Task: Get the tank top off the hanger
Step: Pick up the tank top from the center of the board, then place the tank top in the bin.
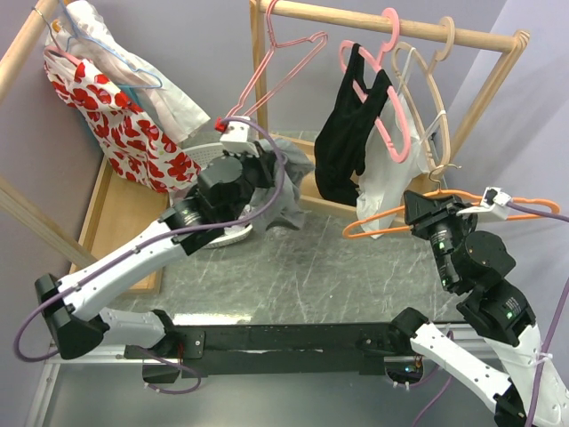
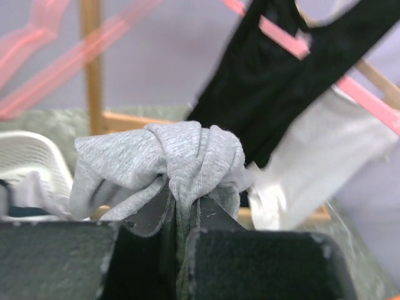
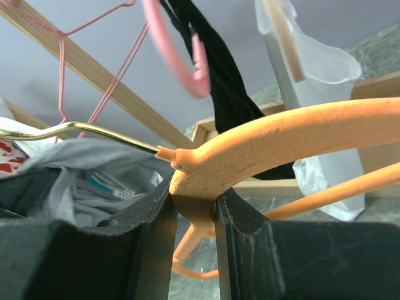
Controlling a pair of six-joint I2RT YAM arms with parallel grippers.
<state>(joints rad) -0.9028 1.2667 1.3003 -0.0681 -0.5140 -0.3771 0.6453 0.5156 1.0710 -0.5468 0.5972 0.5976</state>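
The left gripper (image 2: 181,209) is pinching a bunched fold of the grey tank top (image 2: 169,156), its 2 fingers pressing nearly together on the cloth. The tank top is dangling low in front of the wooden rack (image 1: 373,20), well apart from the orange hanger (image 3: 281,137). The right gripper (image 3: 194,215) is clamping that hanger's neck between its 2 fingers, just below the metal hook, in front of the rack's right end. A black garment (image 1: 342,142) is hanging from the rack's rail.
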